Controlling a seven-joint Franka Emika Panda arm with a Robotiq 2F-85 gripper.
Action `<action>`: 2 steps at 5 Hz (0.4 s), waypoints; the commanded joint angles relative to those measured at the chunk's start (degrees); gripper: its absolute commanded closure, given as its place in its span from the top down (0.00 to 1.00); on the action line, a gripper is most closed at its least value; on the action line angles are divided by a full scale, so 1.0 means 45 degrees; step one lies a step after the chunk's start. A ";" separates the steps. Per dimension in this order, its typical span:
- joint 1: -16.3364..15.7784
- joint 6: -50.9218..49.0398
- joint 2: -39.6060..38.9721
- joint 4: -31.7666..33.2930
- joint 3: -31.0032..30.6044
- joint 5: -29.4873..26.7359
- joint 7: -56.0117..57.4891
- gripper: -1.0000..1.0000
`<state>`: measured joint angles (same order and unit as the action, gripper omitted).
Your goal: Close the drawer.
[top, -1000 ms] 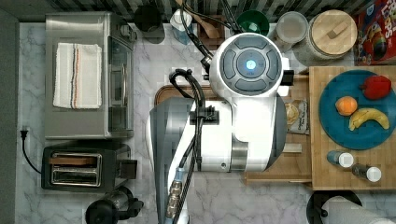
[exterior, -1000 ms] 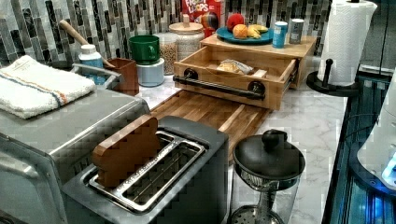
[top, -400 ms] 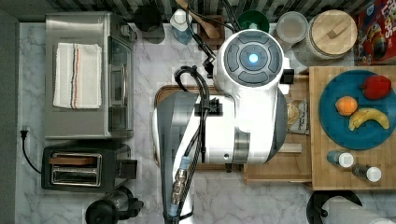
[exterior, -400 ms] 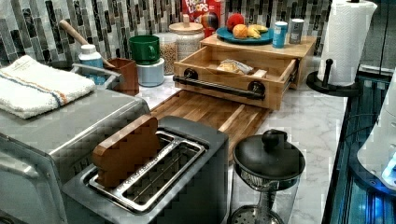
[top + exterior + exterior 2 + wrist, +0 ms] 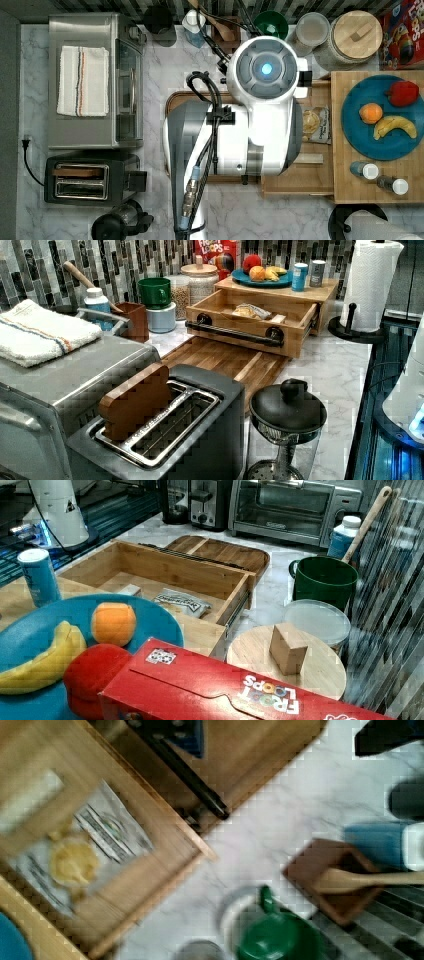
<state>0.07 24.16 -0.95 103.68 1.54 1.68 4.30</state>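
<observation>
We see the drawer (image 5: 250, 315) standing pulled out from under the light wooden top (image 5: 280, 287) that carries a blue plate (image 5: 262, 278) of fruit, its dark bar handle (image 5: 232, 332) facing the left view's foreground. Inside it lie a snack packet (image 5: 181, 602) and a small pale wooden block (image 5: 129, 589). Just in front of the drawer, a darker cutting board (image 5: 225, 362) rests flat on the marble worktop (image 5: 330, 375), reaching under the drawer's front. In the top view the robot arm (image 5: 250, 120) hangs over the cutting board and the drawer's front part, hiding much of both; the end effector is open. Beside the drawer, toward the tiled wall, stand a green mug (image 5: 324, 580), a lidded clear jar (image 5: 316, 620), a jar with a wooden lid (image 5: 285, 662), and a brown holder with a wooden spoon (image 5: 345, 880). A cereal box (image 5: 220, 690) stands behind the plate. Two small shakers (image 5: 300, 276) sit on the wooden top near a paper towel roll (image 5: 370, 282). A toaster (image 5: 165, 430), a toaster oven (image 5: 95, 80) with a folded towel (image 5: 82, 80) on it, and a dark lidded carafe (image 5: 287, 415) stand well apart from the drawer.
</observation>
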 commanded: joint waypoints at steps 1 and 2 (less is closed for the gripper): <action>-0.1419 0.2403 0.0642 0.3121 -0.1356 -0.0301 0.2037 1.00; -0.1210 0.3133 0.0601 0.3948 -0.1643 -0.0470 0.2939 0.97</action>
<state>-1.84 36.68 -0.04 116.61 -3.82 1.33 12.88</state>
